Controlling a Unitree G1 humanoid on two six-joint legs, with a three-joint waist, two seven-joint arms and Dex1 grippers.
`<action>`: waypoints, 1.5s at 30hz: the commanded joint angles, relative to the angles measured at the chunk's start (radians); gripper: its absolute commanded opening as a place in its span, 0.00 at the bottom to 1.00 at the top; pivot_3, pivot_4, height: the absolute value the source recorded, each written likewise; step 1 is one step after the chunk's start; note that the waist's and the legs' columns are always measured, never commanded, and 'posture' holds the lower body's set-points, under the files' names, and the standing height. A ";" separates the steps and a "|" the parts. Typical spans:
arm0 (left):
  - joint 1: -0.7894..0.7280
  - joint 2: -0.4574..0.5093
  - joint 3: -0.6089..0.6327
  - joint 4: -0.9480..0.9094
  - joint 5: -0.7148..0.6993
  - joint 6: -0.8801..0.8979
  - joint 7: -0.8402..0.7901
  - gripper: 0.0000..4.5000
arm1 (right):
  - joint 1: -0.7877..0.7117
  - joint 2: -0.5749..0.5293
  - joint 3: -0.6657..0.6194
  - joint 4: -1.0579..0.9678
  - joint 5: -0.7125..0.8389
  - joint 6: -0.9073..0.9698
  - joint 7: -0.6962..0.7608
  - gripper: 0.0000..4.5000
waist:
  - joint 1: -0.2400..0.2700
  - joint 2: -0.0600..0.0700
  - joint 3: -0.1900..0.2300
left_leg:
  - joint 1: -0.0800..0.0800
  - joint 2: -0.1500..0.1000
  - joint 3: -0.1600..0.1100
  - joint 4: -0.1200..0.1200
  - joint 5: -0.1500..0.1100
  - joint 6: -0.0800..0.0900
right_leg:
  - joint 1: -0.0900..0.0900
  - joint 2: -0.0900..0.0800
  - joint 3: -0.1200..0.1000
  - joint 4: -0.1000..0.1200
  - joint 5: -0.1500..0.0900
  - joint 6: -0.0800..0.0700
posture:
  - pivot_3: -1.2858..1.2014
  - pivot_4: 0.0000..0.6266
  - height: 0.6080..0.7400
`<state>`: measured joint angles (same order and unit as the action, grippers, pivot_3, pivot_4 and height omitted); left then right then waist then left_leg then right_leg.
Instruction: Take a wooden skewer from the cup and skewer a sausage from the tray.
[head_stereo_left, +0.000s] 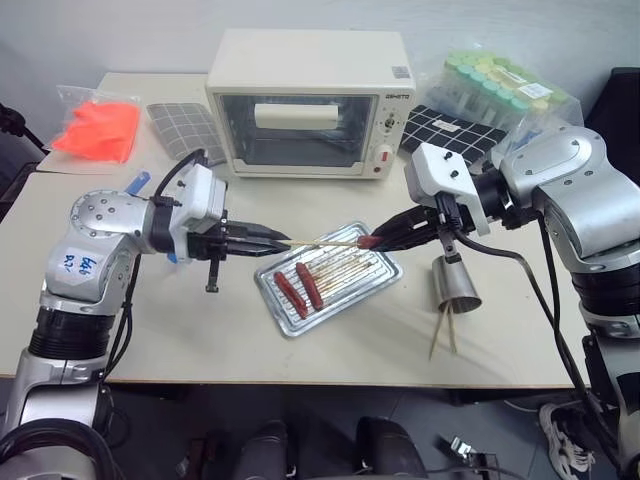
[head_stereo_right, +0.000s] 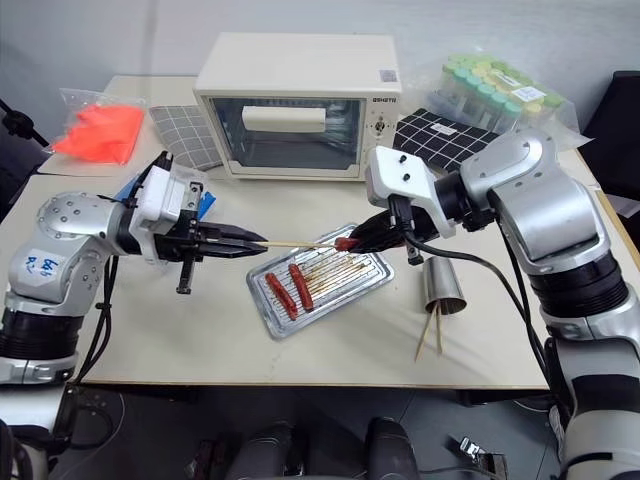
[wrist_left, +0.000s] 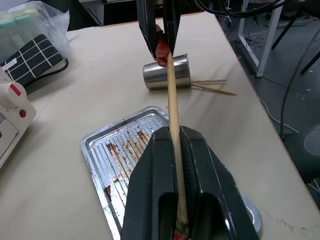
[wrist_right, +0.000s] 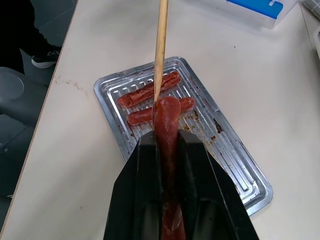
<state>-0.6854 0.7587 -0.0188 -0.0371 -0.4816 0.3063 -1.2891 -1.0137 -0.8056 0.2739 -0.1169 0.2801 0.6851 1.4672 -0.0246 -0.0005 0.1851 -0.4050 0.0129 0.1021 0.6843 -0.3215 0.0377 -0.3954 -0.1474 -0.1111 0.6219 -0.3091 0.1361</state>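
The skewer (head_stereo_left: 322, 242), clamped in the left claw (head_stereo_left: 268, 240), lies level, its tip touching the end of the sausage (head_stereo_left: 371, 241) at 3 o'clock. The right claw (head_stereo_left: 392, 236) pinches that sausage above the tray (head_stereo_left: 385, 270), both long axes roughly in line.

Silver-grey jointed arms, black cables, white wrist housings, black two-fingered tools.

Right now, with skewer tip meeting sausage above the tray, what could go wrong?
The skewer touches only the rounded end of the sausage, so it may glance off rather than pierce. The thin stick, gripped far back by the left gripper, could bend or snap. The cup lies tipped, its spare sticks spilled near the table edge.
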 joint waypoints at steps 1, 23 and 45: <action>-0.028 0.005 0.014 0.001 0.007 -0.018 -0.007 0.00 | -0.027 -0.002 -0.011 -0.035 0.018 -0.003 -0.001 0.03 | 0.000 0.000 0.000 | 0.000 0.000 0.000 0.000 0.000 0.000 | 0.000 0.000 0.000 0.000 0.000 0.000 | 0.52 0.24 1.00; -0.039 0.021 0.028 0.024 0.023 -0.039 -0.024 0.00 | 0.001 -0.025 -0.015 -0.028 0.004 -0.034 0.001 0.03 | 0.000 0.000 0.000 | 0.000 0.000 0.000 0.000 0.000 0.000 | 0.000 0.000 0.000 0.000 0.000 0.000 | 0.52 0.24 1.00; -0.056 -0.017 -0.004 0.024 0.037 -0.054 -0.021 0.00 | -0.036 0.010 -0.011 -0.041 0.021 -0.007 -0.019 0.03 | 0.000 0.000 0.000 | 0.000 0.000 0.000 0.000 0.000 0.000 | 0.000 0.000 0.000 0.000 0.000 0.000 | 0.52 0.24 1.00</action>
<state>-0.7168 0.7426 -0.0232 0.0092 -0.4479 0.2699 -1.3108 -1.0195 -0.7985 0.2746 -0.1186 0.2850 0.6778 1.4532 -0.0250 -0.0005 0.1851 -0.4050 0.0129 0.1019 0.6845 -0.3215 0.0378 -0.3954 -0.1474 -0.1115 0.6223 -0.3091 0.1361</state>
